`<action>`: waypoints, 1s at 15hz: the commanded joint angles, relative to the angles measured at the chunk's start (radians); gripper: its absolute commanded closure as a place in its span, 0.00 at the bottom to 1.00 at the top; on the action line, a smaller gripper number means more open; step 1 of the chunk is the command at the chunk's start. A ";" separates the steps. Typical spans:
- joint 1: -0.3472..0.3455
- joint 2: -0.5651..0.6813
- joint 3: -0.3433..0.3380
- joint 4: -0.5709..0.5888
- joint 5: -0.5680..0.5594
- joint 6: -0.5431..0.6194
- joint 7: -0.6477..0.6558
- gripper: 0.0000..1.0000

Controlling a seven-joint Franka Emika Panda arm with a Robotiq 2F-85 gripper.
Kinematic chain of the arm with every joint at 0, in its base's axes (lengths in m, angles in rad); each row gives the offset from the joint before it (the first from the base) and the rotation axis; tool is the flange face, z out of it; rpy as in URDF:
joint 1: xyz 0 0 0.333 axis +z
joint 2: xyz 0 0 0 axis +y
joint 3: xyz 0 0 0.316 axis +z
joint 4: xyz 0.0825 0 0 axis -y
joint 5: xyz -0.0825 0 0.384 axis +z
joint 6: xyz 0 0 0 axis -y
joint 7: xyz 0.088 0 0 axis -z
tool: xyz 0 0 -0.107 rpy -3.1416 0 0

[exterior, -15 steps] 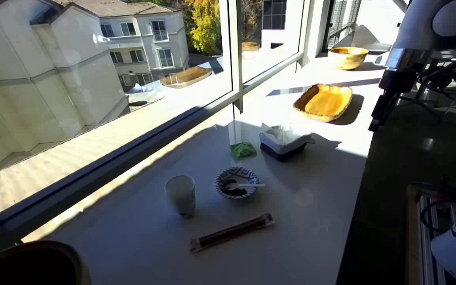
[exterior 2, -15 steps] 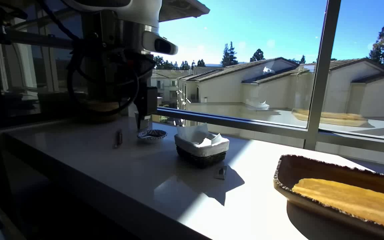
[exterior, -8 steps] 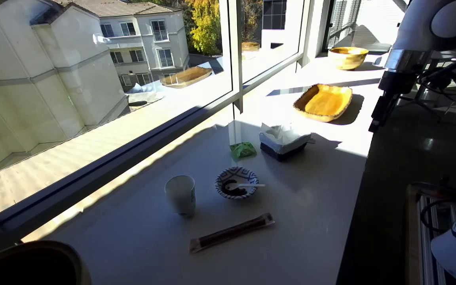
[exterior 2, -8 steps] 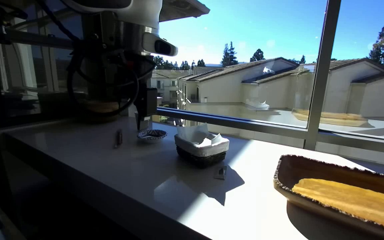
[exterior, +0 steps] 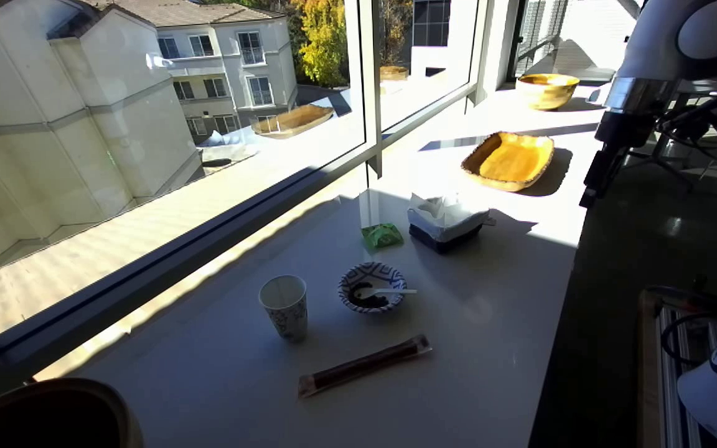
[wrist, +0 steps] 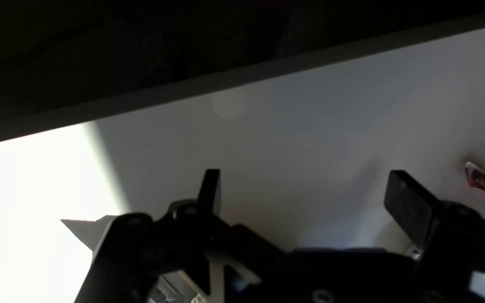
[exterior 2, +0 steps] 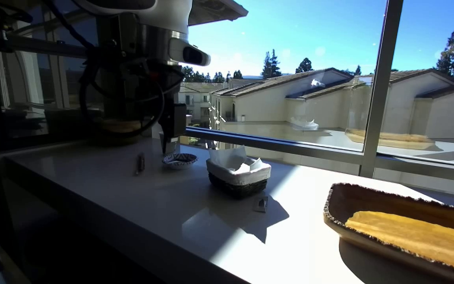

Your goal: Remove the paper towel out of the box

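In an exterior view, just below frame centre, we see the paper towel (exterior 2: 228, 158) inside the box (exterior 2: 239, 186). Likely light, limp, easily torn; we'd pinch its raised corner. End effector (wrist: 303, 185) wide, empty.

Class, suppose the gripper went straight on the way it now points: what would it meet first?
Most likely the counter: in the wrist view its surface lies ahead of the open gripper, which points downward. Depth is hard to judge, so exactly where it would touch is unclear.
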 commanded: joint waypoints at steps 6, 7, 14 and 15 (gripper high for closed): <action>-0.008 0.299 0.065 0.232 -0.020 0.047 0.128 0.00; -0.003 0.332 0.079 0.264 -0.021 0.059 0.135 0.00; 0.008 0.540 0.206 0.466 -0.111 0.154 0.320 0.00; 0.016 0.561 0.216 0.487 -0.104 0.154 0.348 0.00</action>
